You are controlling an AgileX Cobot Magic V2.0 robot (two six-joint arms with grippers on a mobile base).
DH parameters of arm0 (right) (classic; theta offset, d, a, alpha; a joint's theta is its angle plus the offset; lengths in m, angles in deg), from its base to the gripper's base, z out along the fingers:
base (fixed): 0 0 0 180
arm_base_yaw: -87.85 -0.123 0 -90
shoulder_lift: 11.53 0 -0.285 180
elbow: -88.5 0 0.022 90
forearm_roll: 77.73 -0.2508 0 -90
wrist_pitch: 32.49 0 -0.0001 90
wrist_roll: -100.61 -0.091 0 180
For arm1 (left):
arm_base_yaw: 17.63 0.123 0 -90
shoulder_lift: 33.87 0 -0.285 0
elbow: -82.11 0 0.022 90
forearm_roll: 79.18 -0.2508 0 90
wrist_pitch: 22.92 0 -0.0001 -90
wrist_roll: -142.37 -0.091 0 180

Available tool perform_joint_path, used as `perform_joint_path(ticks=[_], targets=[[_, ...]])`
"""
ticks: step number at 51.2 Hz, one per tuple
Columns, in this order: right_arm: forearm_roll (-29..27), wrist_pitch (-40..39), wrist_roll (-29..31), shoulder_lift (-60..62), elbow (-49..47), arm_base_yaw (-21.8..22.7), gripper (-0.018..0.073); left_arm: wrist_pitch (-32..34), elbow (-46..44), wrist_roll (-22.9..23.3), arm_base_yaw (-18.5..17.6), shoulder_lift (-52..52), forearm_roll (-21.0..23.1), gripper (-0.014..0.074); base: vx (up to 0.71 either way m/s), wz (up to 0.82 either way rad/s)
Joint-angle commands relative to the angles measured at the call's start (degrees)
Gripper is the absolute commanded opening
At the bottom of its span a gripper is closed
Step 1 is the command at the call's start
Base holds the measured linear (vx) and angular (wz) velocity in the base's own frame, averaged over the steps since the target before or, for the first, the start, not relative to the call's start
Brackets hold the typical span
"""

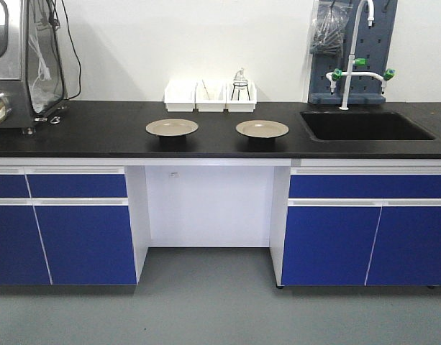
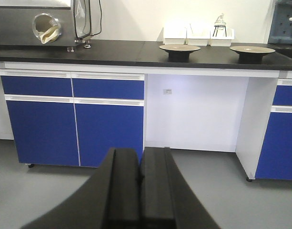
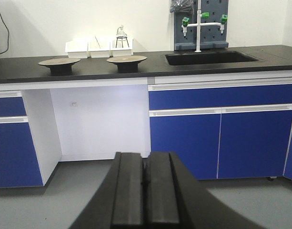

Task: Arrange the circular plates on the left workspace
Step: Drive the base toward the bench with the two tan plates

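Observation:
Two round tan plates with dark undersides stand on the black countertop point(image 1: 98, 133). The left plate point(image 1: 172, 127) and the right plate point(image 1: 262, 129) sit side by side in front of the white bins. They also show in the left wrist view point(image 2: 179, 47) point(image 2: 252, 49) and the right wrist view point(image 3: 59, 61) point(image 3: 126, 59). My left gripper point(image 2: 140, 155) is shut and empty, well above the floor, far from the counter. My right gripper point(image 3: 146, 157) is shut and empty, also well above the floor and far back. Neither gripper shows in the front view.
Three white bins point(image 1: 210, 97) stand against the wall behind the plates. A recessed sink point(image 1: 364, 126) with a white faucet point(image 1: 353, 50) lies at the right. A steel and glass apparatus point(image 1: 22, 61) occupies the counter's left end. Blue cabinets point(image 1: 62, 230) flank an open knee space.

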Motion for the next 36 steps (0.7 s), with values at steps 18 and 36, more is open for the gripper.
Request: perform_joint_path(ticks=[18, 36], targets=[[0.8, -4.7, 0.2, 0.8, 1.1, 0.2, -0.0004, 4.5, 1.1, 0.6, -0.3, -0.9, 0.0, 0.0000, 0.34, -0.04], [0.8, -4.7, 0.2, 0.8, 1.1, 0.2, -0.0004, 4.5, 1.1, 0.6, -0.3, -0.9, 0.0, 0.0000, 0.50, 0.05]])
